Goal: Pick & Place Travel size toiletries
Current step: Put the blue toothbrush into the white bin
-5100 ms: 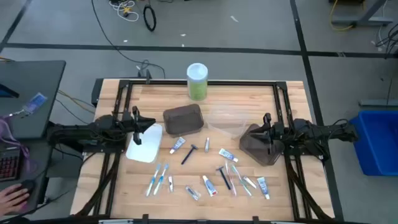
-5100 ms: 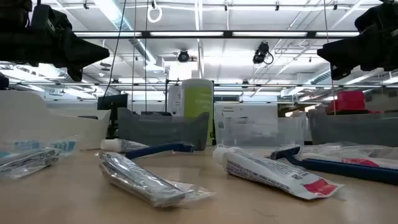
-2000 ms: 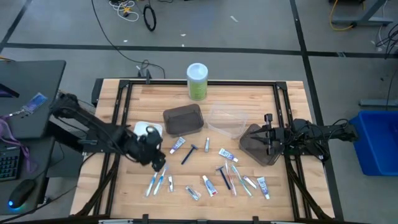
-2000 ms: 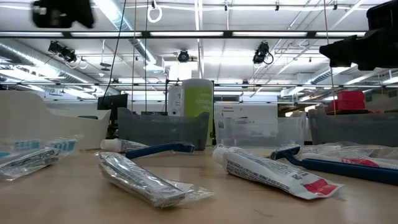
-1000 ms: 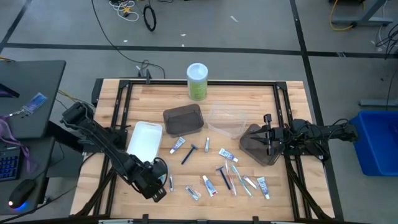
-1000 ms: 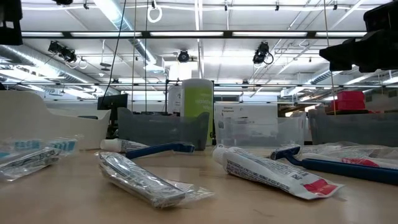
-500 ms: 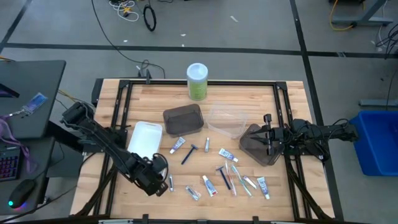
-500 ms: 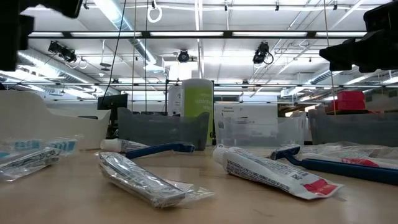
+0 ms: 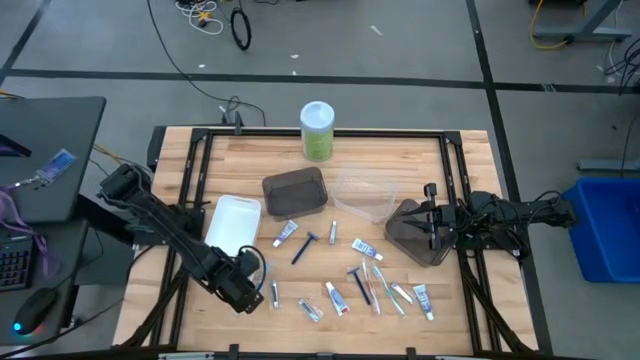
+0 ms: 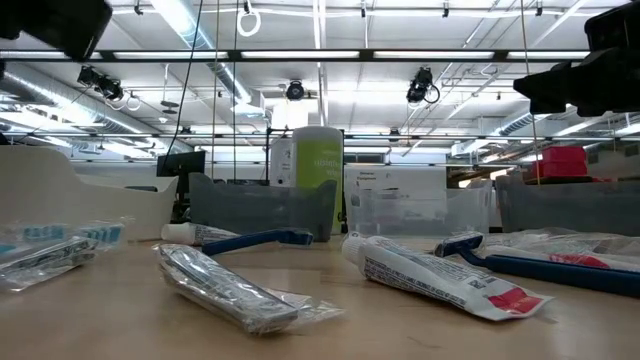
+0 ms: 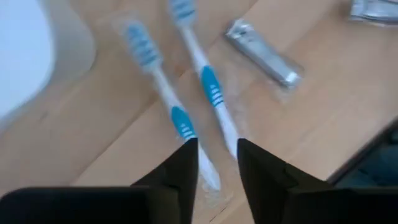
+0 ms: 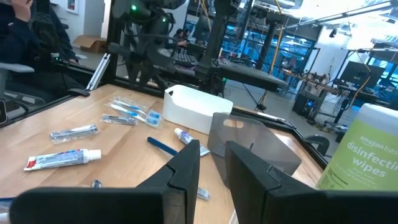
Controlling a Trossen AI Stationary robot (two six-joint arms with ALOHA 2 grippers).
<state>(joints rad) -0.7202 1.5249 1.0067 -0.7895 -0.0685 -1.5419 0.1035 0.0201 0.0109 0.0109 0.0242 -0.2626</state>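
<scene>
Left pincer (image 11: 216,163) above paired toothbrushes.
Slim blue-white plastic toothbrushes (image 11: 211,93) run lengthwise ahead of its slightly parted, empty fingers.

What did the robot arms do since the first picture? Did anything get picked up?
The left end effector left its spot by the white tray and swung toward the table's front, where it now hangs open over two toothbrushes. Nothing has been picked up. The right end effector stayed above the dark tray, and the toiletries lie where they were.

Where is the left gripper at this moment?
In the high view, the left gripper hovers over the two toothbrushes at the table's front left, below the white tray.
</scene>
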